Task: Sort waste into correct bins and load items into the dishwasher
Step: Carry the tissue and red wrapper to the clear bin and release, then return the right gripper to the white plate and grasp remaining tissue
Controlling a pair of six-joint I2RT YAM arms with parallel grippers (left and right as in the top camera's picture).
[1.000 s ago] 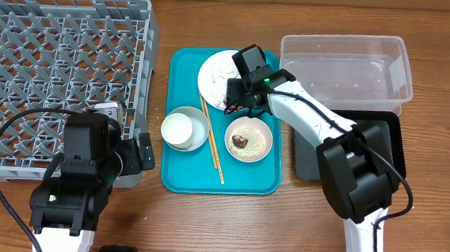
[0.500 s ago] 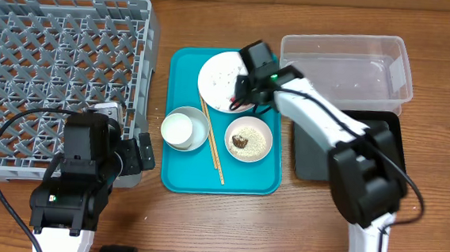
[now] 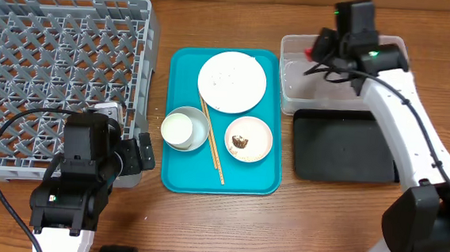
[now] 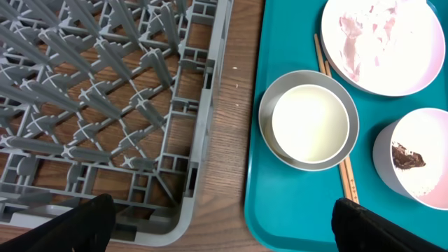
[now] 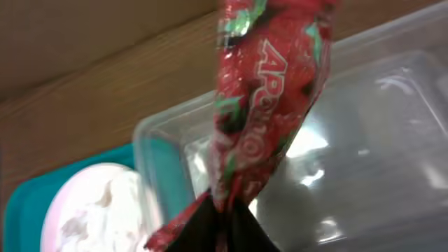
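Right wrist view showed the right gripper [image 5: 218,234] clenched on the red-and-white wrapper [image 5: 269,91], held over the clear tub [image 5: 392,161], which sat at the upper right of the overhead frame. The left gripper [image 4: 224,227] was released, its fingers spread wide, at the lower left beside the grey rack [image 3: 55,58]. 2 chopsticks [image 3: 212,145] lay on the teal tray [image 3: 178,178].

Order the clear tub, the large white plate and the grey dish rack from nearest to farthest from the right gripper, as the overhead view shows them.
1. Clear tub: at the far right; the right gripper, holding the red wrapper, hangs over it.
2. Large white plate: on the teal tray, in the middle.
3. Grey dish rack: at the far left.
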